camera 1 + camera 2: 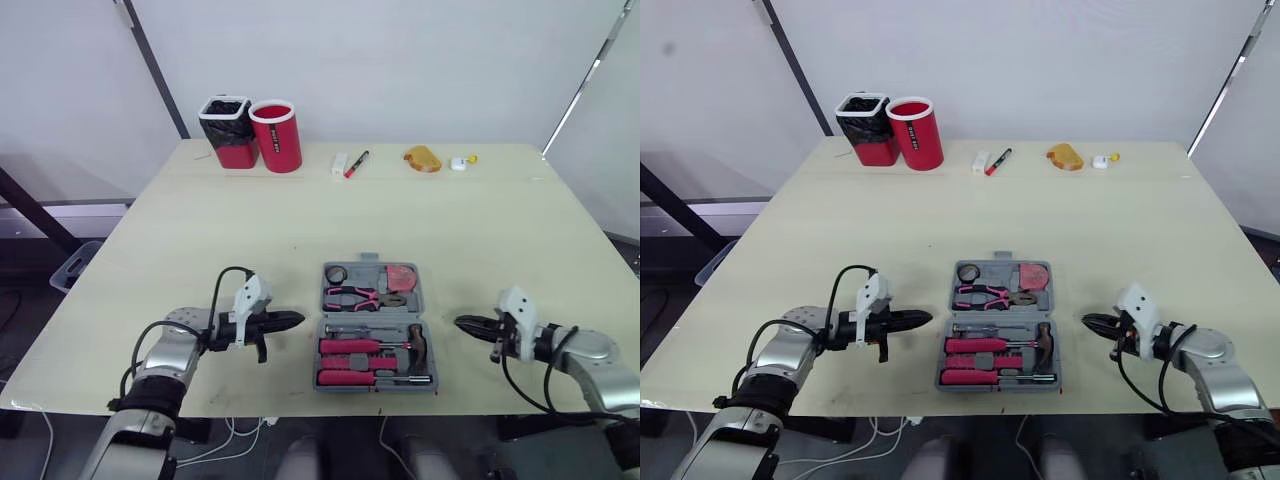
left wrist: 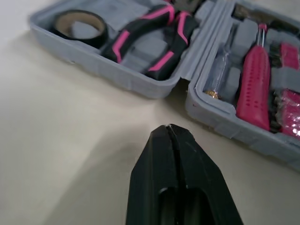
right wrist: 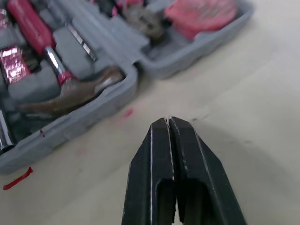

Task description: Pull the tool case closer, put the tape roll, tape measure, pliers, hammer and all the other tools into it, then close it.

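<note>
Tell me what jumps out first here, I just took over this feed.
The open grey tool case sits near the front edge of the table, full of pink-handled tools, with the pliers in its far half and the hammer in its near half. The left gripper and right gripper flank it, both shut and empty. A red cup and red bin stand at the far edge.

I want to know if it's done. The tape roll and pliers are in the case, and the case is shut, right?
Not shut: the left eye view shows the tool case lying open. The tape roll and pliers are in it.
</note>
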Motion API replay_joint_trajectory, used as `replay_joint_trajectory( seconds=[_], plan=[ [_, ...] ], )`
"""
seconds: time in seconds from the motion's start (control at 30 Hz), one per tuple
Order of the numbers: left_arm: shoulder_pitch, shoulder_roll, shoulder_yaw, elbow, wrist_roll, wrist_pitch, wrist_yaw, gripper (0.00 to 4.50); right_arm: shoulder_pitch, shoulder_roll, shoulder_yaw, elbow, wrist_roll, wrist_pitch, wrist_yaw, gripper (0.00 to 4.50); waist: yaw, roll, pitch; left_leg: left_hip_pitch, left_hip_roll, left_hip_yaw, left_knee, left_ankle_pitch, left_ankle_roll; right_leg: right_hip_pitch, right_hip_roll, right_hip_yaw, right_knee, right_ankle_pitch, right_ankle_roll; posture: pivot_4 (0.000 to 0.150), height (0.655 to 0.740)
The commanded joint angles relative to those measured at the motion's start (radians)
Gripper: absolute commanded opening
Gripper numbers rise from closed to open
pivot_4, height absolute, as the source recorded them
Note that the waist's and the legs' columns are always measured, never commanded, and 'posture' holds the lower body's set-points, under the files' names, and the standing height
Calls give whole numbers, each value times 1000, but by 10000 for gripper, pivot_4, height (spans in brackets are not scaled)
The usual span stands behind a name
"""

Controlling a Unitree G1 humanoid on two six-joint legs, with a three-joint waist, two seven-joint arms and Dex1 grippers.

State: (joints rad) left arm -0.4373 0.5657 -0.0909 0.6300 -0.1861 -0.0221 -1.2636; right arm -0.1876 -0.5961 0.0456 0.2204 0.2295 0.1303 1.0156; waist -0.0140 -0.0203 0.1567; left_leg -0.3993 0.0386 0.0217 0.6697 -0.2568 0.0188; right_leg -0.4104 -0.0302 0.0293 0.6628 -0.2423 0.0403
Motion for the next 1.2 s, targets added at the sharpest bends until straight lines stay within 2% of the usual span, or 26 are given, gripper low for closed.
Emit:
replay_joint_trajectory(
  seconds=[0.03,0.2,0.5,1.07,1.2],
  plan=[
    [-47,-20,-25,59,29,-44,-28,0,-63,27,38,43,-38,-48,1,581,0,0,0,0,0,0,0,0,0,0,0,0,0,0,0,1500,7400],
    [-95,-37,-55,146,73,-74,-50,0,-120,52,73,116,-76,-87,6,581,2,0,0,0,0,0,0,0,0,0,0,0,0,0,0,1500,7400],
    [-128,-79,-58,193,91,-76,-60,0,-175,98,112,191,-120,-131,3,581,3,0,0,0,0,-1,0,0,0,0,0,0,1,0,0,1500,7400],
    [-149,-131,-49,241,111,-112,2,0,-184,133,126,195,-140,-152,18,581,2,0,0,0,0,-1,0,0,0,0,0,0,1,0,0,1500,7400],
    [-143,-138,-56,234,113,-110,-20,0,-185,130,129,193,-142,-147,26,581,4,1,-1,1,0,-1,0,0,0,1,0,-1,1,0,0,1500,7400]
  ],
)
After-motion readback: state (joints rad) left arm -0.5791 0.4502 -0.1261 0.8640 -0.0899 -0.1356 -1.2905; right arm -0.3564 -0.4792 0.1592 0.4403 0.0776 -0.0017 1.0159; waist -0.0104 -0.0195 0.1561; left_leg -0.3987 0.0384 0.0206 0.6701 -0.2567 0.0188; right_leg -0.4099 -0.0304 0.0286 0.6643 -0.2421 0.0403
